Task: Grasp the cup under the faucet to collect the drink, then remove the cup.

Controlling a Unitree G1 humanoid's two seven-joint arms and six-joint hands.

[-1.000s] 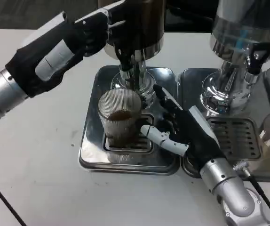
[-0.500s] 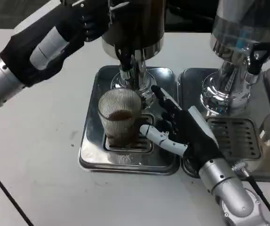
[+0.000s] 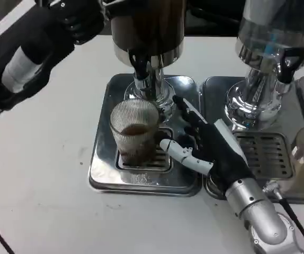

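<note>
A ribbed clear cup with brown drink in its lower part stands on the grate of the left steel drip tray, right under the dark faucet of the left dispenser. My right hand lies just right of the cup, fingers spread, its white thumb reaching to the cup's lower right side; the other fingers point up past the cup toward the dispenser base. My left hand is high at the top left beside the dispenser body; how its dark fingers lie is unclear.
A second dispenser with its own drip tray stands right of the first, close behind my right forearm. White table lies bare to the left and front.
My left arm has lifted away from the faucet lever, up and to the left. The right hand has stayed beside the cup, which has not moved.
</note>
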